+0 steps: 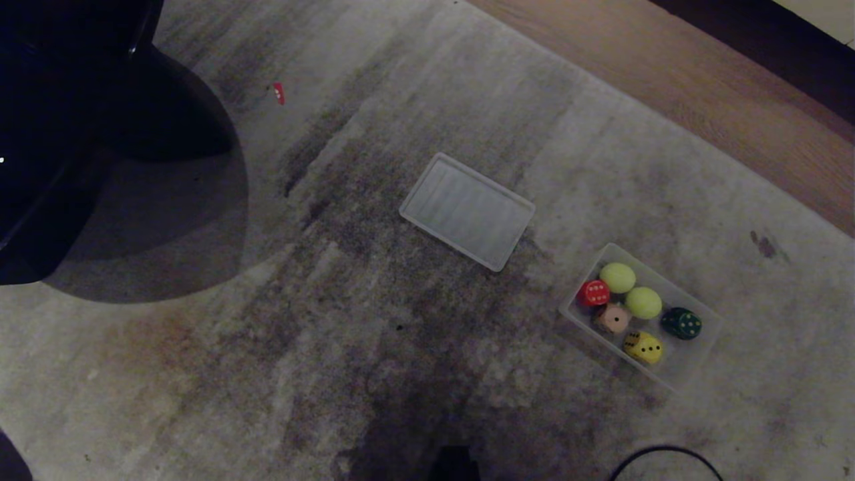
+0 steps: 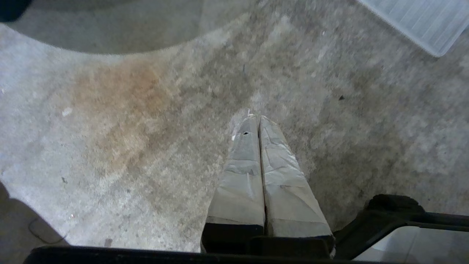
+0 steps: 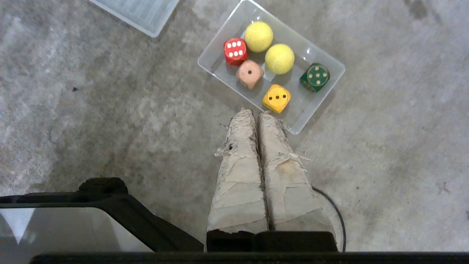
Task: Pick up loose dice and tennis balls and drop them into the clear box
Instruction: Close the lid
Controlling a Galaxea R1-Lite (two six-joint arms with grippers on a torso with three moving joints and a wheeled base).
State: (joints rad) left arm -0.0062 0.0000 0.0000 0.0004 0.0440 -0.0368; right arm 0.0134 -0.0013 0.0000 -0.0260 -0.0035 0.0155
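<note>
Grey, stained carpet underfoot, covering nearly the whole head view; strip of wooden floor along its far right edge. Big dark rounded shape at far left, casting a wide shadow on the carpet.

Flat ribbed translucent panel lying near the middle of the carpet, apart from everything else. Off to its right and nearer, the clear box, set at an angle on the carpet, with all the pieces inside it and none loose around it.

Inside the box: two tennis balls touching one another along the far side, red die against the first ball at the box's left end, pinkish-beige die just beside the red one, yellow die at the near wall, dark green die toward the right end, a little apart from the rest. Seen from the right wrist: red showing six white pips, beige one dark pip, yellow three, green five.

Right gripper hanging above the carpet just short of the box's near wall, taped fingers pressed together, nothing between them. Left gripper over bare carpet well away from the box, fingers likewise pressed together and empty.

Thin black cable looping at the near right edge. Small red scrap far off on the carpet, upper left.
</note>
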